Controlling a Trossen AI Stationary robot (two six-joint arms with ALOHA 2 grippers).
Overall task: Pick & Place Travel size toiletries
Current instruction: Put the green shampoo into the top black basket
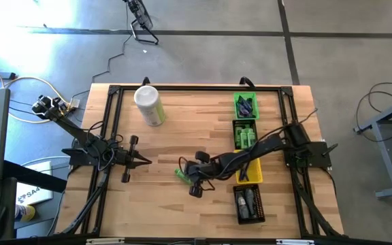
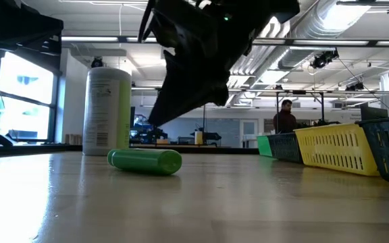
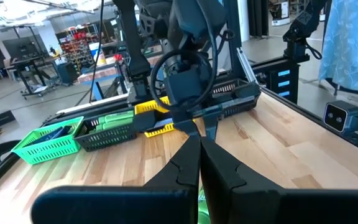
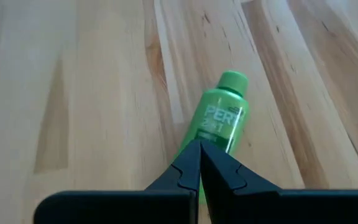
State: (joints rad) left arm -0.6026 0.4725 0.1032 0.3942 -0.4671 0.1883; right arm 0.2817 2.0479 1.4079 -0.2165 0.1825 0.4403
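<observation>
High view: the left hand (image 1: 143,160) rests closed and empty over the left part of the wooden table (image 1: 182,116), while the right hand (image 1: 184,171) reaches to the middle, fingers pressed together, holding nothing, its tip just beside a bright green mini bottle (image 1: 180,175) lying flat on the wood. A pale-green canister (image 1: 150,105) with a white lid stands at the far left, and a row of bins runs along the right: green bin (image 1: 245,105), dark bin (image 1: 244,133), yellow bin (image 1: 250,171), and black bin (image 1: 248,203), each holding small toiletries. Low view: the green bottle (image 2: 145,161) lies on its side, alone, with the dark arm hanging above it and the canister (image 2: 107,111) upright behind. Left wrist view: closed fingers (image 3: 199,163) point toward the other arm. Right wrist view: shut fingertips (image 4: 199,167) meet right over the bottle (image 4: 221,117), its cap pointing away.
</observation>
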